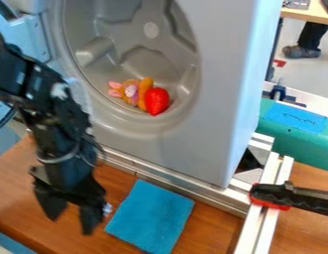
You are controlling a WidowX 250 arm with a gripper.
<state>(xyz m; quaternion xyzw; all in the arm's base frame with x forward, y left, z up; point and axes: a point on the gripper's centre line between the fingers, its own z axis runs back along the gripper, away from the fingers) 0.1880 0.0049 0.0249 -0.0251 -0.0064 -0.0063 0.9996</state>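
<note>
Claw [72, 219] hangs over the counter [13, 198], 2 fingers apart, near the blue cloth [151, 217]. Strawberry [157, 101] and plush toy [130, 93] sit together in the drum [126, 30].

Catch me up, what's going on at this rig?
The black robot arm has its hand over the wooden table, fingers apart and nothing between them. Nearest to it is a blue cloth, lying flat on the table. Behind, inside the round hollow of a gray appliance-like unit, a plush toy sits beside a red toy strawberry.
</note>
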